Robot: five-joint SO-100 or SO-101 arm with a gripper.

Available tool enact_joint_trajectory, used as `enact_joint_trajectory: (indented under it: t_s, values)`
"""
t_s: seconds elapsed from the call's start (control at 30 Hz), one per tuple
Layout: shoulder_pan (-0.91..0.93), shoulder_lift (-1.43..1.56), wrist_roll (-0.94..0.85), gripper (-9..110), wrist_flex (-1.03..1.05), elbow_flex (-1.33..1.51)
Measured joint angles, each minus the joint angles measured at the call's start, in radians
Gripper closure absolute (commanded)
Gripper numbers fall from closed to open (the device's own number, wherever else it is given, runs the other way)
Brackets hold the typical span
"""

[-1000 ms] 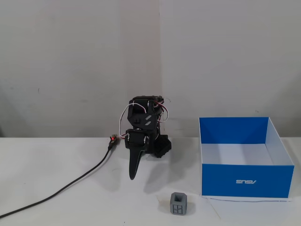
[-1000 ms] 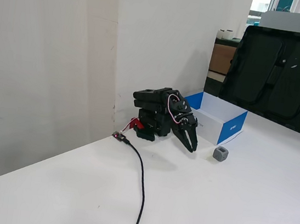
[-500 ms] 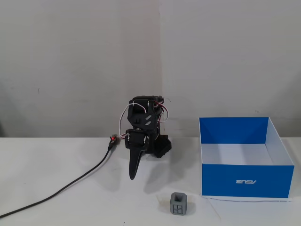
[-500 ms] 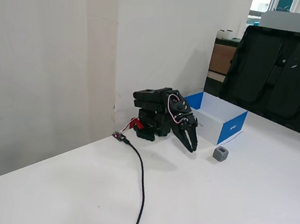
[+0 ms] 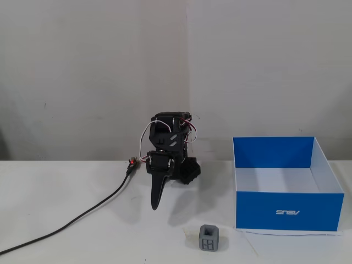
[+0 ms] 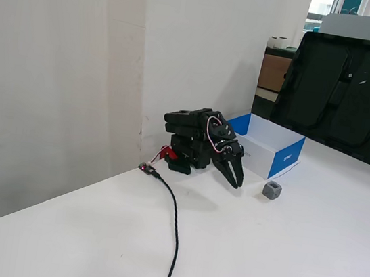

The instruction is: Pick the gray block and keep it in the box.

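The gray block (image 5: 208,237) sits on the white table near the front, just left of the box's front corner; it also shows in a fixed view (image 6: 272,190). The box (image 5: 287,211) is blue on two opposite walls and white on the others, open on top, at the right; in a fixed view (image 6: 285,158) it stands behind the block. The black arm is folded low at the back. My gripper (image 5: 155,204) points down toward the table, shut and empty, to the left of and behind the block. It shows in a fixed view (image 6: 236,182) too.
A black cable (image 5: 82,217) runs from the arm's base across the table to the front left; it shows in a fixed view (image 6: 174,233). A white wall stands behind the arm. Black cases (image 6: 345,91) stand behind the table at the right.
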Motion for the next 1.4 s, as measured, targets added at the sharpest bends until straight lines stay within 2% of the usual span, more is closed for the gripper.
enact_joint_trajectory:
  t_s: [0.73,1.0,1.4]
  values:
    - [-0.044,0.000,0.000,101,-0.009,-0.002]
    - [-0.071,-0.008,0.020,101,0.048,-0.112]
    - [-0.133,-0.272,0.114,101,0.015,-0.307]
